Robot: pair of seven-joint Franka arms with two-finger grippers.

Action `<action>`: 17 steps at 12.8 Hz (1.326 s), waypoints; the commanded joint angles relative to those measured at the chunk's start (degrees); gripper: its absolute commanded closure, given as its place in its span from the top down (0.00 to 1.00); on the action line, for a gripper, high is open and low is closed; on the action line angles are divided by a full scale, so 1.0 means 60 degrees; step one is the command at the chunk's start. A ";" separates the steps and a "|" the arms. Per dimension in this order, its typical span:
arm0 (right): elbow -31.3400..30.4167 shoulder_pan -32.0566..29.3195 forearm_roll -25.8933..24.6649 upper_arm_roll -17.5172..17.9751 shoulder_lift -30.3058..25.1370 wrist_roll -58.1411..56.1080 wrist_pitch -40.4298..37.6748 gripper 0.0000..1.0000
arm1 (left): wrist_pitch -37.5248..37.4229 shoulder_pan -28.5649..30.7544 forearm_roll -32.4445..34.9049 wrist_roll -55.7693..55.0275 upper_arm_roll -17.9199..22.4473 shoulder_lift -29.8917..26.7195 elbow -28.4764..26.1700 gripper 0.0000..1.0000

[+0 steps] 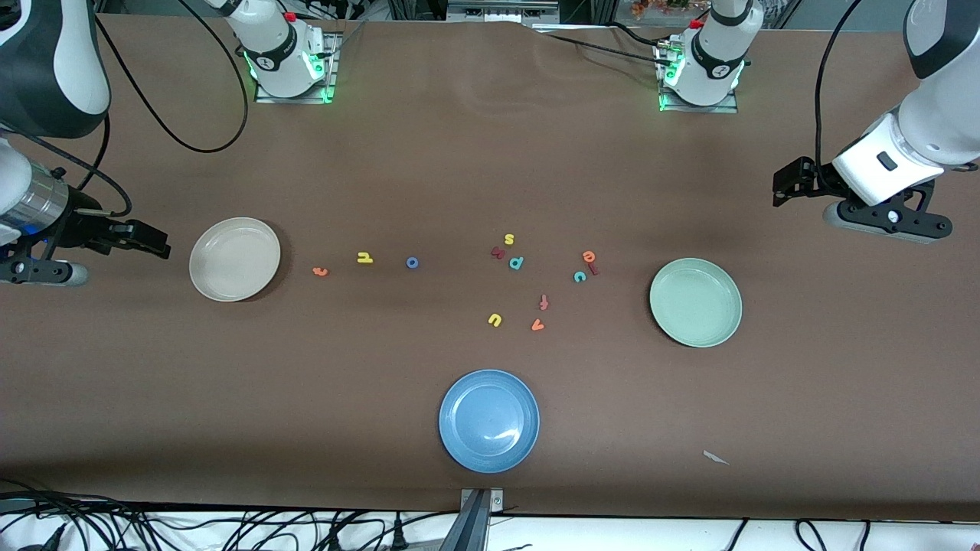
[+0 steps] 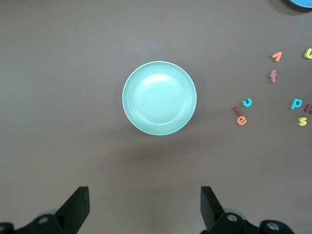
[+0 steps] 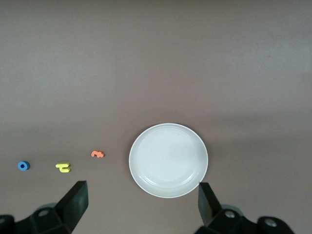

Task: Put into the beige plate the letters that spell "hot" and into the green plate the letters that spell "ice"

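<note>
Both arms wait, raised at the table's ends. The left gripper (image 2: 144, 207) hangs with its jaws wide apart and empty; the green plate (image 1: 716, 331) lies on the table well clear of them, bare. Beside that plate, toward the table's middle, sit the orange e (image 1: 588, 255), dark red i (image 1: 593, 268) and teal c (image 1: 579, 276), bunched close. The right gripper (image 3: 142, 204) is also spread wide, holding nothing, with the beige plate (image 1: 210, 287) below and near it. The orange t (image 1: 320, 270), yellow h (image 1: 364, 258) and blue o (image 1: 412, 262) lie in a row beside that plate. Both grippers' bodies are cut off in their wrist views.
</note>
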 commanded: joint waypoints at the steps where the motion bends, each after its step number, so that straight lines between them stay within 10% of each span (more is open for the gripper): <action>1: 0.0125 -0.0022 0.0086 -0.0003 -0.0033 0.0039 -0.0134 1.00 | -0.0084 0.0154 0.0138 0.0100 -0.0050 -0.0085 0.0155 1.00; 17: 0.0066 0.0007 0.0085 0.0011 -0.0048 0.0097 -0.0149 1.00 | -0.0158 0.0199 0.0153 0.0086 -0.0050 -0.0071 0.0360 1.00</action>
